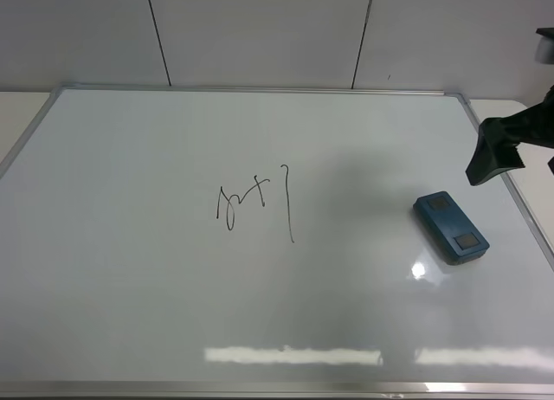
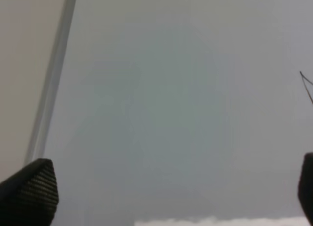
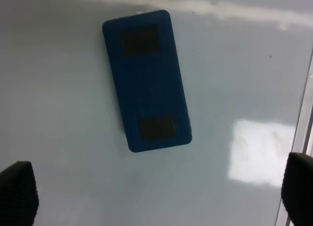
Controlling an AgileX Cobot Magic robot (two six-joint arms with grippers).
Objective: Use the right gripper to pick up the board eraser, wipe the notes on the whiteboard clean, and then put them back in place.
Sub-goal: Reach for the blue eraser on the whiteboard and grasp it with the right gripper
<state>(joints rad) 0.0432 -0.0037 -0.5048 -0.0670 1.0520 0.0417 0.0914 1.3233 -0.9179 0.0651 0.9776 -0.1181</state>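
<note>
The board eraser (image 1: pixel 450 228) lies flat on the whiteboard (image 1: pixel 130 287) near its right frame, well apart from the notes (image 1: pixel 255 203) (a black scribble at the middle). The right tool (image 1: pixel 495 158) hangs near it, fingers spread wide, grasping nothing; the left tool (image 2: pixel 166 192) is likewise spread over bare board.

Board eraser (image 1: pixel 450 228) lies flat on whiteboard (image 1: pixel 130 313), right of the notes (image 1: pixel 256 203)
</note>
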